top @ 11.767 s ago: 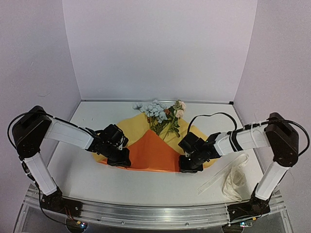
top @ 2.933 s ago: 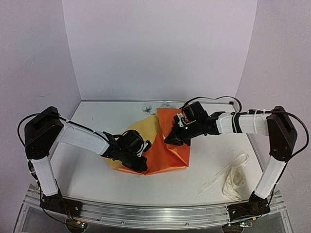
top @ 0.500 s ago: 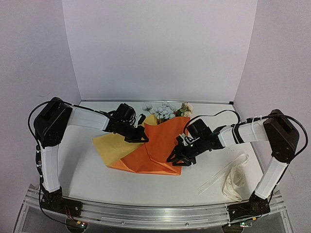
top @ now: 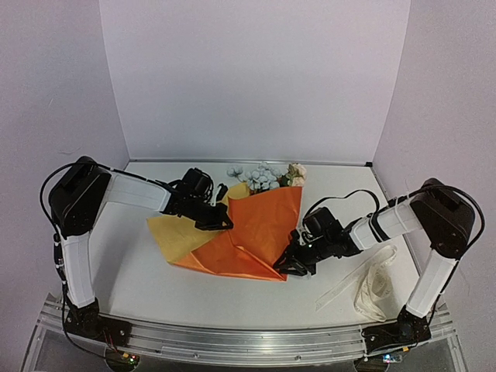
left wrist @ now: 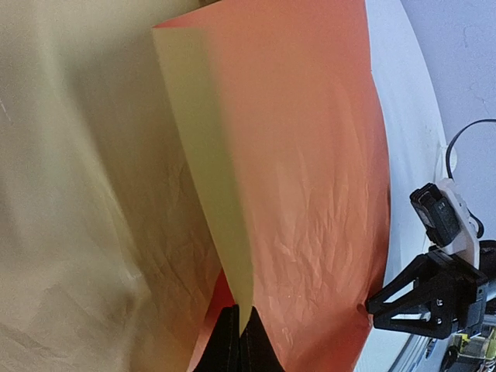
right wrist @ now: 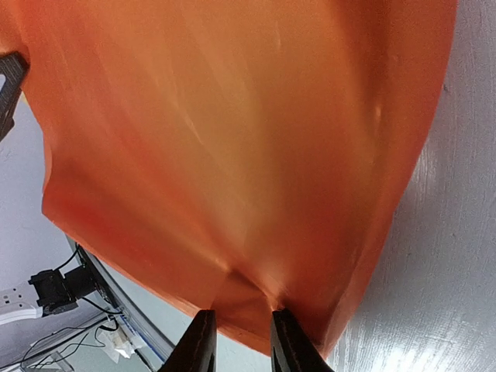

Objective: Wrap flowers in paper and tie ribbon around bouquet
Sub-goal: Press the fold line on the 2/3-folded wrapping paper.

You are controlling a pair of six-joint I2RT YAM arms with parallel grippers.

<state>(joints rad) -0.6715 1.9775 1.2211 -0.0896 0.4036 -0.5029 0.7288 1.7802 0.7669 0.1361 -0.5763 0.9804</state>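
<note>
Mira: White table (top: pixel 139 271) and pale lilac walls in the top view. Where is the paper?

Tomas: The paper (top: pixel 256 229) lies in the centre, orange face up, with a yellow part showing at its left. The flowers (top: pixel 267 177) come out at its upper edge, so the long axis runs from the lower point of the sheet up to the blooms. The left gripper (top: pixel 221 219) is at the left edge of the orange flap. The right gripper (top: pixel 285 266) is at the lower right corner.

Mira: And the ribbon?

Tomas: The ribbon (top: pixel 372 283) lies at lower right, well apart from the paper and nearer to the right arm.

Mira: Left wrist view?

Tomas: At bottom centre the fingers (left wrist: pixel 229 345) are pressed together and pinch the folded edge, yellow on one side, orange on the other.

Mira: Right wrist view?

Tomas: Orange paper fills the frame. At the bottom the two fingers (right wrist: pixel 203 345) stand a little apart with the sheet's corner between them, and I see no pinch. I judge the left flap must next go rightward across the stems, so the left arm is better placed.
</note>
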